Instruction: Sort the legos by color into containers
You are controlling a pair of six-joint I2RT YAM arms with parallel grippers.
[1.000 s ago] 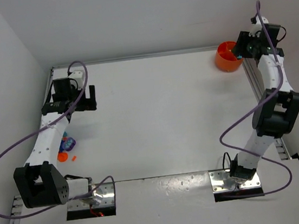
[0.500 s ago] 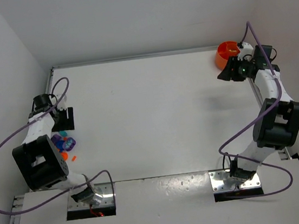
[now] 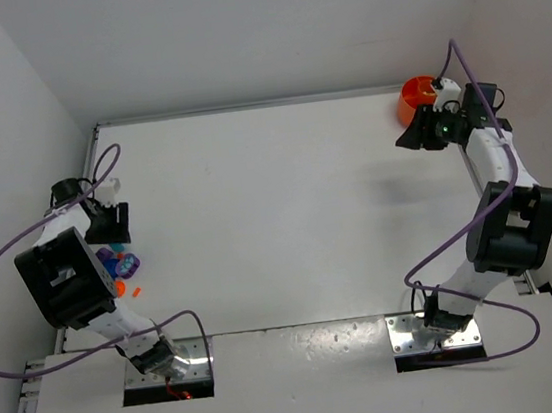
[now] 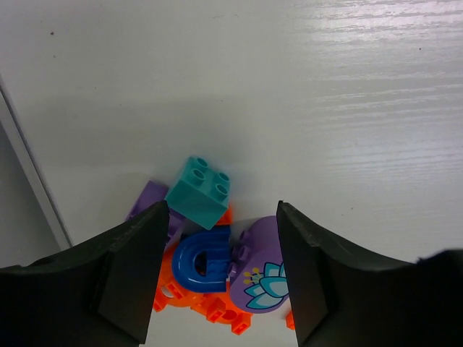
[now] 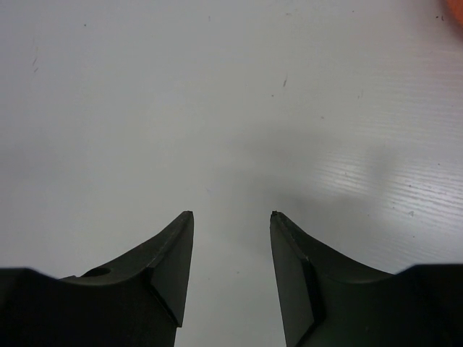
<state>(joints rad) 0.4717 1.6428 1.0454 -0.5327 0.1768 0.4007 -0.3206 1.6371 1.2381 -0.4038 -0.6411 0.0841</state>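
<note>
While the left hand (image 4: 219, 217) hangs spread, legos (image 4: 202, 264) lie heaped between its fingers (image 4: 130, 267), cyan brick (image 4: 199, 191) farthest out; right hand (image 5: 231, 215) spread, orange tub (image 3: 410, 101) just beside.

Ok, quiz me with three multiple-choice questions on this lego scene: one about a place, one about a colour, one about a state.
1. Where does the orange tub stand in the top view?
A) near left
B) middle
C) far right corner

2. What colour is the four-stud brick atop the lego pile?
A) cyan
B) yellow
C) red

3. How is the right gripper?
A) shut on a brick
B) open, holding nothing
C) shut, empty

Answers:
1 C: the tub sits at the far right corner of the table.
2 A: the left wrist view shows it teal-cyan.
3 B: its jaws stand apart with only bare table between them.
</note>
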